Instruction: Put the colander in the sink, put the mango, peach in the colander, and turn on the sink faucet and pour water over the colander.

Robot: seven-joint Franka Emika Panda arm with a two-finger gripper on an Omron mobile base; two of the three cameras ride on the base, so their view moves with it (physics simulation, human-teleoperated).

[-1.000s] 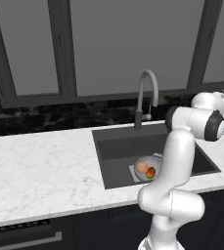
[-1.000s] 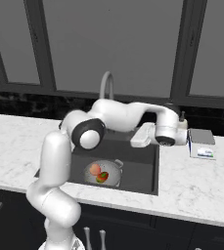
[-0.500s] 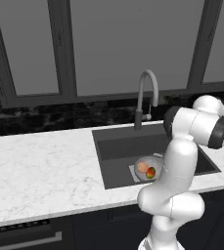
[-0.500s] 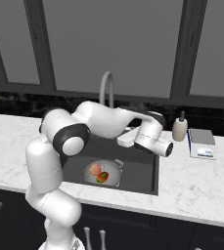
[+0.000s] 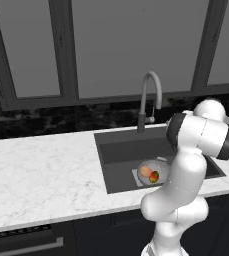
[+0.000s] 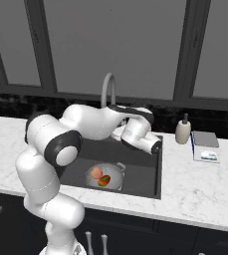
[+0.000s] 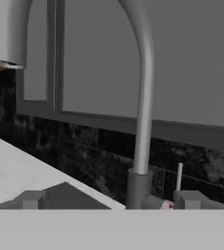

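The sink faucet point(image 7: 142, 97) was smooth, matt grey metal; the colander point(image 6: 104, 177) looked like pale perforated metal. The sink point(image 5: 131, 150) was matt dark grey, the counter point(image 5: 41, 175) white veined marble, the backsplash point(image 5: 61, 117) glossy black stone, the arm point(image 6: 85, 124) glossy white plastic

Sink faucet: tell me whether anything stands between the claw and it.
Nothing visible does. In the hand view the sink faucet rises straight ahead with its small side lever just beyond the open claw.
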